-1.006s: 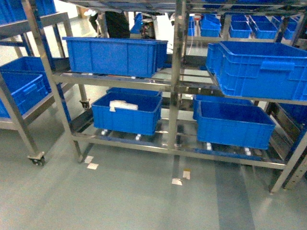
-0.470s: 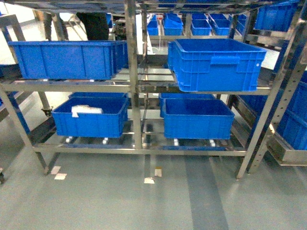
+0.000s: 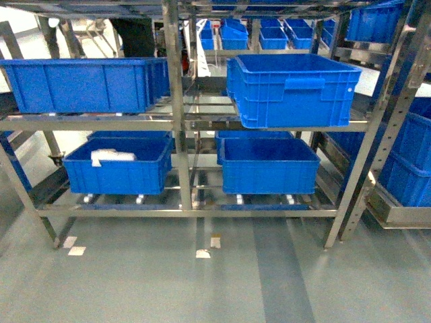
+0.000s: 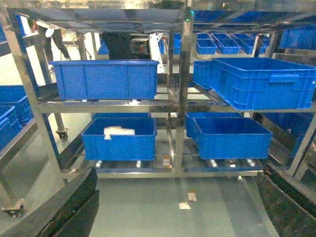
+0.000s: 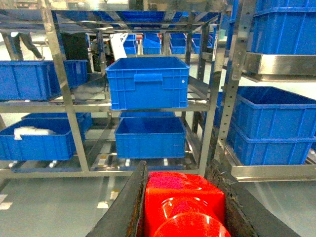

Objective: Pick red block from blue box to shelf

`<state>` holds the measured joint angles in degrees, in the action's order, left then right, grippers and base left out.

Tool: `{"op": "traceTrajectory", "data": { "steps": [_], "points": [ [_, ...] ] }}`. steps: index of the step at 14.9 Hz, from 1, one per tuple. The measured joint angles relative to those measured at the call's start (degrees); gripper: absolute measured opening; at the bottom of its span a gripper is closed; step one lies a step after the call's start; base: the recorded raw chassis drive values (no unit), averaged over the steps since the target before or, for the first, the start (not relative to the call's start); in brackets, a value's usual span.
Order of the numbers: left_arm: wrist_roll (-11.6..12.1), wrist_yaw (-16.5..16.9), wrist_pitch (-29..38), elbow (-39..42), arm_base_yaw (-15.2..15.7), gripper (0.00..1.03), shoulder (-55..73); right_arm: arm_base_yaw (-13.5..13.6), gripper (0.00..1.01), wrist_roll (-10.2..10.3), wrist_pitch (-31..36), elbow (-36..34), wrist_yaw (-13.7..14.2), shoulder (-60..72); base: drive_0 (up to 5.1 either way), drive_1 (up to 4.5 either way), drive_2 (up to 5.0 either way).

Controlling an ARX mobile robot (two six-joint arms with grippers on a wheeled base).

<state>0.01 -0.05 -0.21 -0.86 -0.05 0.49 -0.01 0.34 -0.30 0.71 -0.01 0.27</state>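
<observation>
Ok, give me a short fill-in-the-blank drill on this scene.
1. The right claw is shut on a ____ block.
2. On the shelf, the lower left crate holds something ____ in colour.
3. The left claw holds ____.
4. Every crate on the shelf is ____ in colour.

Missing words: red; white; nothing; blue

Counted at the front of the near silvery steel rack (image 3: 176,101): four dark blue ribbed plastic crates, namely upper left crate (image 3: 81,84), upper right crate (image 3: 289,91), lower left crate (image 3: 118,168) and lower right crate (image 3: 268,168). Behind the two lower ones, two more of the same kind, partly hidden. Far behind, many more blue crates, too small to count. One white bundle (image 3: 111,156). Four pale paper scraps (image 3: 202,254) on the grey floor. One small glossy red plastic block (image 5: 183,207).
</observation>
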Motion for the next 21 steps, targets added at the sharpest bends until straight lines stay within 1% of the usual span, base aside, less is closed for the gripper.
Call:
{"op": "traceTrajectory", "data": {
  "steps": [17, 21],
  "points": [
    [0.0, 0.1, 0.1, 0.0, 0.0, 0.98, 0.0, 0.0, 0.29, 0.0, 0.1, 0.0, 0.0, 0.0, 3.1, 1.50, -5.1],
    [0.0, 0.0, 0.1, 0.0, 0.0, 0.98, 0.0, 0.0, 0.29, 0.0, -0.1, 0.0, 0.0, 0.0, -0.1, 4.19, -4.3]
  ]
}}
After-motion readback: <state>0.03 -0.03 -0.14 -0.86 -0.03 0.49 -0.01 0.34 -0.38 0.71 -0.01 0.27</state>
